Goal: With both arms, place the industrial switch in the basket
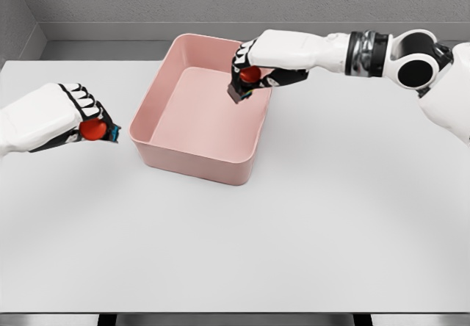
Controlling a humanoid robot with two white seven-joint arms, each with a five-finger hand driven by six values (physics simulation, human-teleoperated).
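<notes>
A pink basket [192, 153] stands on the white table, left of the middle. My right hand [248, 70] hangs over the basket's far right part, fingers curled around a dark switch with a red knob [244, 82]; the switch's dark body sticks out below the hand, above the basket floor. My left hand [87, 117] is at the left, just above the table and left of the basket, shut on a second switch [95, 129] whose red knob and a bit of blue edge show under the fingers.
The white table [294, 223] stretches wide in front and to the right of the basket. A grey wall runs behind the table's far edge.
</notes>
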